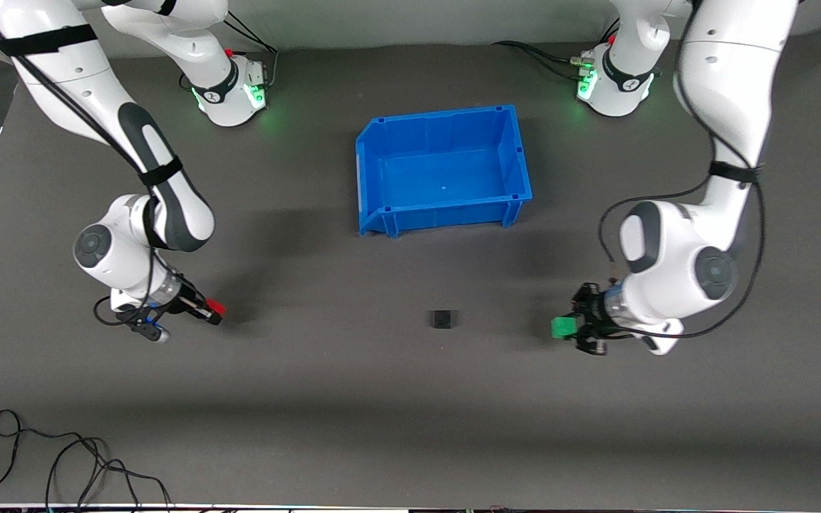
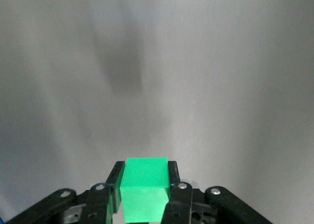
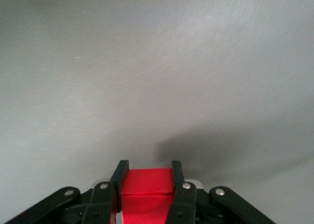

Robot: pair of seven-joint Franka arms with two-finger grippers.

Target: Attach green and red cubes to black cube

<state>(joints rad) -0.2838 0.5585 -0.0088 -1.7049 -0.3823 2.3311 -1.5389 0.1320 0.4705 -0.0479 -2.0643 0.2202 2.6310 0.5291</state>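
The black cube point(image 1: 443, 319) lies alone on the grey mat, nearer the front camera than the blue bin. My left gripper point(image 1: 569, 328) is shut on the green cube point(image 1: 564, 327), over the mat toward the left arm's end of the table. In the left wrist view the green cube point(image 2: 145, 189) sits squeezed between both fingers of the left gripper point(image 2: 144, 171). My right gripper point(image 1: 214, 311) is shut on the red cube point(image 1: 216, 308), over the mat toward the right arm's end. The right wrist view shows the red cube point(image 3: 146, 188) clamped in the right gripper point(image 3: 146, 169). Both held cubes are well apart from the black one.
An empty blue bin point(image 1: 369, 167) stands mid-table, farther from the front camera than the black cube. A loose black cable point(image 1: 61, 456) lies near the table's front edge at the right arm's end. Both arm bases point(image 1: 229, 89) sit along the back.
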